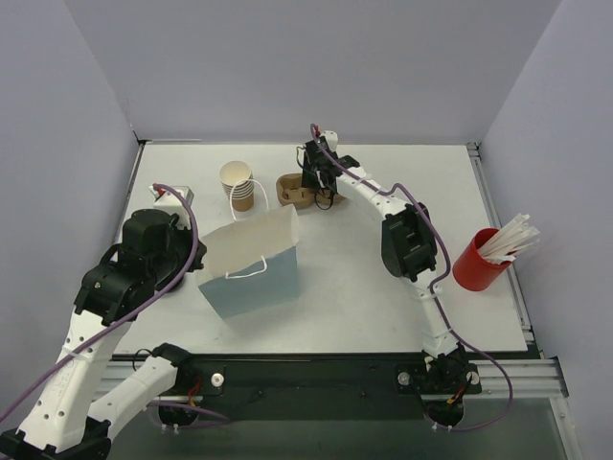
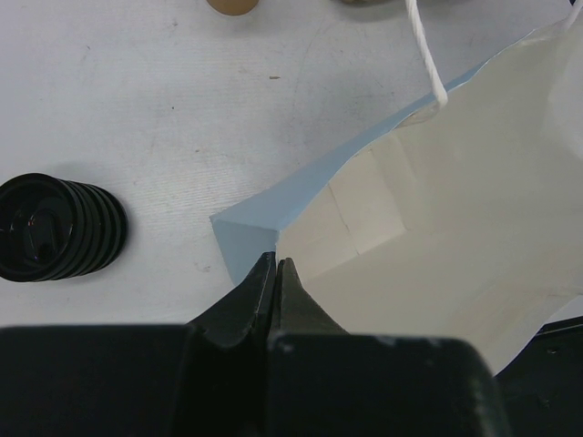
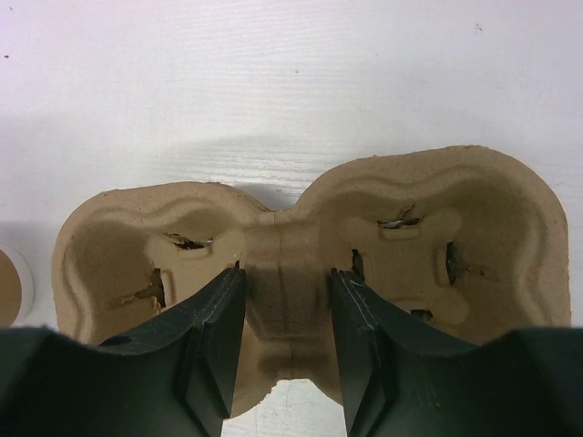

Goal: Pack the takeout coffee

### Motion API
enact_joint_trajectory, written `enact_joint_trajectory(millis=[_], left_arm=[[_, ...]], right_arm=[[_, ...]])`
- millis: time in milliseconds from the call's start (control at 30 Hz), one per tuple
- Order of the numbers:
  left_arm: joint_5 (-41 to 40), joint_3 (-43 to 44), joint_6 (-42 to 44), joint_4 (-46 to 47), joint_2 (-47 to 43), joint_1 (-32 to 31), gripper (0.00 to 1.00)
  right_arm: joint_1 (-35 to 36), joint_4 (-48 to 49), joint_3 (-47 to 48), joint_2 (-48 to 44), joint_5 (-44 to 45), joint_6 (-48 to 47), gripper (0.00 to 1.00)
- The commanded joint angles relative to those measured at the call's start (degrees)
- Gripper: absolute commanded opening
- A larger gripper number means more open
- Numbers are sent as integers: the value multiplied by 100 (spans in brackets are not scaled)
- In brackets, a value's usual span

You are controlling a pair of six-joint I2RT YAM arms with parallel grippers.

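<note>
The brown moulded-pulp two-cup tray (image 3: 301,228) lies on the white table at the back (image 1: 295,190). Both of its hollows are empty. My right gripper (image 3: 285,270) is shut on the tray's middle ridge, one finger in each hollow; it also shows in the top view (image 1: 314,188). My left gripper (image 2: 276,264) is shut on the rim of the open light-blue paper bag (image 2: 437,228), which stands in the middle of the table (image 1: 251,264). No lidded coffee cups are in view.
A stack of lidless tan cups (image 1: 238,185) stands left of the tray. A stack of black lids (image 2: 56,228) lies left of the bag. A red cup of white straws (image 1: 481,259) stands at the right. Grey walls close in the table.
</note>
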Motion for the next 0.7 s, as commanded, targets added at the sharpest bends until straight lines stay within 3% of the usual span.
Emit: enact_joint_trajectory(millis=[0,567,667], left_arm=[[60,-3,-6,293,-23,33,0],[104,23,-6,390,109,33,0],[121,23,-15,398,109,33,0]], right_arm=[[22,-16,181,-159,285,-139,25],[-180,204,-56,-783,249,-130,26],[-198,396,-284,-845,40,-157,30]])
